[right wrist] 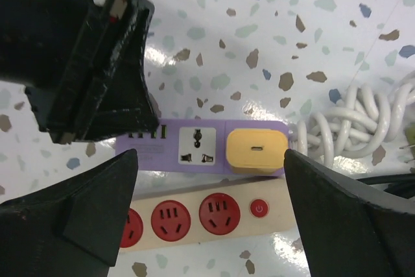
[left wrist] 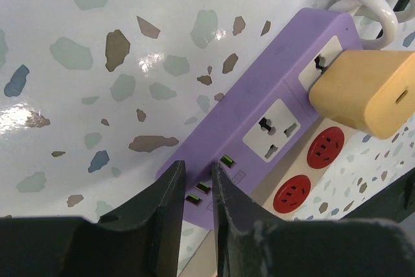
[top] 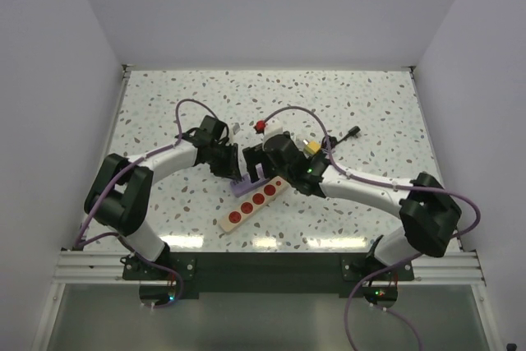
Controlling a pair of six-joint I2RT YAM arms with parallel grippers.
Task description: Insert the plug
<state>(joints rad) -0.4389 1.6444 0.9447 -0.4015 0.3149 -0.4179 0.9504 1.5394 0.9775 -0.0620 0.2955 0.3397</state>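
The right wrist view gives the plainest reading of the task's thing: the yellow plug [right wrist: 256, 150] sits pushed into the end socket of the purple power strip [right wrist: 170, 152], on the side towards the coiled white cable [right wrist: 347, 128]. The universal socket [right wrist: 196, 143] next to it holds nothing. The beige power strip [right wrist: 194, 215] lies flat on the speckled worktop [right wrist: 259, 50] alongside the purple one, touching it, with 3 red sockets and 1 red switch [right wrist: 258, 209] in sight.

The right claw [right wrist: 211, 154] is released, its fingers spread wide to either side of both strips and holding nothing.

The left wrist view adds the green USB ports [left wrist: 227, 159] at the purple strip's other end, and there the left claw [left wrist: 198, 170] is clenched to a thin slit, gripping nothing.

From the top camera the plug is hidden beneath the 2 wrists.
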